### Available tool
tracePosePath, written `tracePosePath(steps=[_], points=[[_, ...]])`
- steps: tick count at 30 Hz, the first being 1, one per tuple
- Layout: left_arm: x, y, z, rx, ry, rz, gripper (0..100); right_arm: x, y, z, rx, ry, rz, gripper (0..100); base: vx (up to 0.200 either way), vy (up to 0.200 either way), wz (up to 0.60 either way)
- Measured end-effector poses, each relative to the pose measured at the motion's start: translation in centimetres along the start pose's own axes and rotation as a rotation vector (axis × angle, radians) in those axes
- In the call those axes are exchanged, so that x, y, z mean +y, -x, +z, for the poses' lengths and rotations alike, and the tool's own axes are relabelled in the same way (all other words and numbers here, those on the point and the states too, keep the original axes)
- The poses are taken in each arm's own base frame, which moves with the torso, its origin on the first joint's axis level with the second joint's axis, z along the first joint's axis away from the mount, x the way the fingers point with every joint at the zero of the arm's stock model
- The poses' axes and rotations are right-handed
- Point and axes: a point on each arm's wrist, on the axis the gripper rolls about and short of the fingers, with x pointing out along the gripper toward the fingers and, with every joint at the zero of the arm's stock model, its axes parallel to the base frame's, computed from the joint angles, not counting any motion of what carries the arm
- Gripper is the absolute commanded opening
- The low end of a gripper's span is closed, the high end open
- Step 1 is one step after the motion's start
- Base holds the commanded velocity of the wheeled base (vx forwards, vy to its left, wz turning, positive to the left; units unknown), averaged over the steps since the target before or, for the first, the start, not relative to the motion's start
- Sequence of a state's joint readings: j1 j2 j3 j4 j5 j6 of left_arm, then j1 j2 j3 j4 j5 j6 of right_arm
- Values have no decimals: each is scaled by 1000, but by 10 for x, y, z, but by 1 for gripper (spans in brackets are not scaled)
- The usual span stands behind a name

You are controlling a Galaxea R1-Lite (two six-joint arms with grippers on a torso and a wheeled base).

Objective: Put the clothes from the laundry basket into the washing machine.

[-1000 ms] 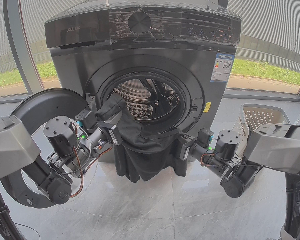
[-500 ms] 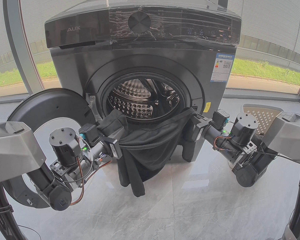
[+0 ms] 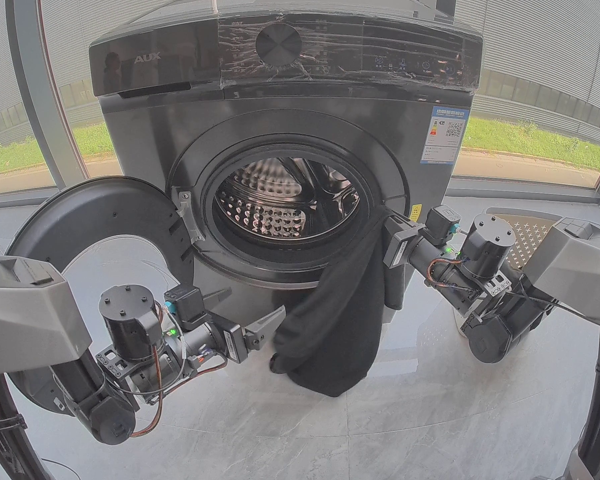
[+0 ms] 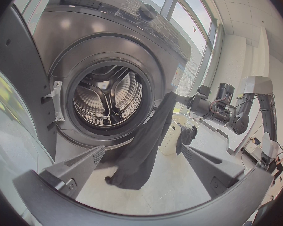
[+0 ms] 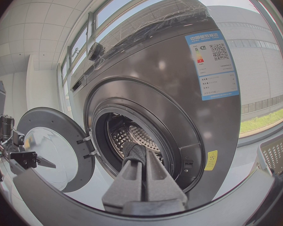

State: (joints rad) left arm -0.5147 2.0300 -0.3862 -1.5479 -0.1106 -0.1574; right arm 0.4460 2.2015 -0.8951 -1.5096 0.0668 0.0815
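A dark grey washing machine (image 3: 287, 101) stands ahead with its round door (image 3: 93, 235) swung open to the left and its drum (image 3: 287, 198) bare. A black garment (image 3: 340, 321) hangs from my right gripper (image 3: 383, 225), which is shut on its top edge at the right rim of the drum opening. The cloth's lower end reaches down near the floor. In the right wrist view a bunch of the black garment (image 5: 134, 153) sits pinched between the fingers. My left gripper (image 3: 250, 318) is open and holds nothing, low in front of the machine, left of the hanging cloth (image 4: 141, 151).
A white laundry basket (image 3: 530, 231) stands on the floor at the right, behind my right arm, also seen as the basket (image 4: 171, 135) past the cloth. Pale glossy floor tiles (image 3: 353, 428) stretch in front. Windows run behind the machine.
My left gripper has let go of the garment, opened and dropped back low to the left. The cloth now hangs from the right gripper alone, which rose to the drum's right rim.
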Motion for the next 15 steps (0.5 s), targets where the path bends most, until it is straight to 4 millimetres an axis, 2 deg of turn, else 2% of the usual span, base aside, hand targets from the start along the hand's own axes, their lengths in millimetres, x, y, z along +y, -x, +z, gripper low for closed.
tracePosePath(steps=[5,15], points=[[-6,-2,-3,11,-6,-18,100,8,0,0,-1,-3,19,0,0,0,0],[-9,-21,-10,6,-11,-36,100,18,0,1,-2,-8,45,0,0,0,0]])
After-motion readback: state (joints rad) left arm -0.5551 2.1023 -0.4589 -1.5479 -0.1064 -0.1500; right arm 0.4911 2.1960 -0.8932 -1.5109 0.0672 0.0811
